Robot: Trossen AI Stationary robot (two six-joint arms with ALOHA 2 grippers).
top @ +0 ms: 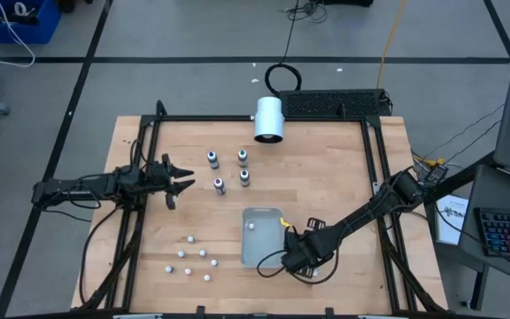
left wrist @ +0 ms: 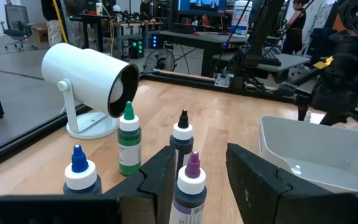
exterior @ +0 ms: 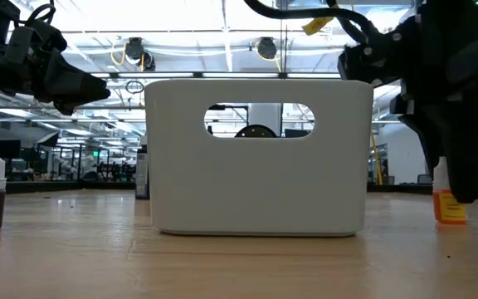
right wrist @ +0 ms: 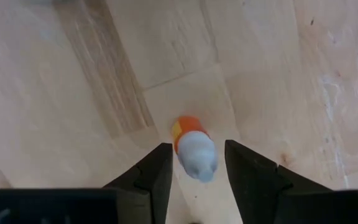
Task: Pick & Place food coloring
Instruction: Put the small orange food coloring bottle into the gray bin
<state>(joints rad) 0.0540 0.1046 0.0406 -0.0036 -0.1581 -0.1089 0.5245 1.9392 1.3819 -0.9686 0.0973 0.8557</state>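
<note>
Tabletop: purple-capped food coloring bottle (left wrist: 190, 186) stands in front of left gripper (left wrist: 197, 180) fingers.

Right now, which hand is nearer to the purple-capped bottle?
Left. The left hand is open just beside the purple-capped bottle; the right hand is far off, by the white bin.

The table (top: 326, 177) is pale, matt wood with visible grain. On it, the white bin (exterior: 256, 158) looks like smooth matt plastic. Beside the bin, the food coloring bottles (left wrist: 129, 143) are glossy plastic.
</note>
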